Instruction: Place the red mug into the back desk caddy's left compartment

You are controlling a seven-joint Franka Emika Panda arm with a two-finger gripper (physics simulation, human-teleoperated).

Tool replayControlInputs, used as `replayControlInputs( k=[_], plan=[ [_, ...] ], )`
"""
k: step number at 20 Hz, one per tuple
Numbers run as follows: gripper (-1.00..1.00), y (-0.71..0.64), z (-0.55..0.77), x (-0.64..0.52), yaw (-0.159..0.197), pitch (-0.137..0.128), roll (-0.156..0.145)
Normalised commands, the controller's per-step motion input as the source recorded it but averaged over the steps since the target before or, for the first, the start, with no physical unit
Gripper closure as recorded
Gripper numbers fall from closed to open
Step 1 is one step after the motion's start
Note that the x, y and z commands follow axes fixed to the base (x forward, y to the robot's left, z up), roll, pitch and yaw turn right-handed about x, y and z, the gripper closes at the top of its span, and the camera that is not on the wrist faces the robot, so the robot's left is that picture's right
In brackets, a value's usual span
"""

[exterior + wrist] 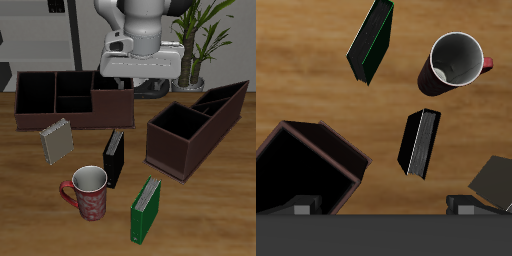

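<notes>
The red mug [88, 193] stands upright on the table near its front edge, handle pointing away from the books; it also shows in the wrist view [456, 62]. The back desk caddy [70, 118] is a wide, low dark brown box at the back of the table. Its left compartment [35, 92] is the large undivided end section, black inside and empty. My gripper [138, 88] hangs high over the caddy's other end, far from the mug. It is open and empty, and both fingertips [301, 208] show wide apart in the wrist view [381, 206].
A long narrow dark brown caddy [195, 125] lies beside the gripper, its end below the wrist camera [301, 170]. A black book [113, 158], a green book [147, 208] and a grey book [57, 140] stand around the mug. A potted plant [200, 40] is behind.
</notes>
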Motion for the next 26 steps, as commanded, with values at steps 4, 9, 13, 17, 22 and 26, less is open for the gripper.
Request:
replayControlInputs(
  k=[4, 9, 13, 17, 22, 26],
  plan=[
    [-1.00, -0.10, -0.04, 0.36, 0.026, 0.011, 0.030],
    [-1.00, -0.28, -0.04, 0.37, 0.049, -0.025, 0.007],
    [-1.00, -0.33, -0.12, 0.30, 0.044, -0.024, 0.064],
    [-1.00, -0.26, -0.10, 0.20, 0.012, -0.002, 0.006],
    [-1.00, -0.45, -0.17, 0.30, -0.020, 0.009, -0.019],
    [-1.00, -0.18, -0.12, 0.14, -0.034, -0.038, -0.042]
  ],
)
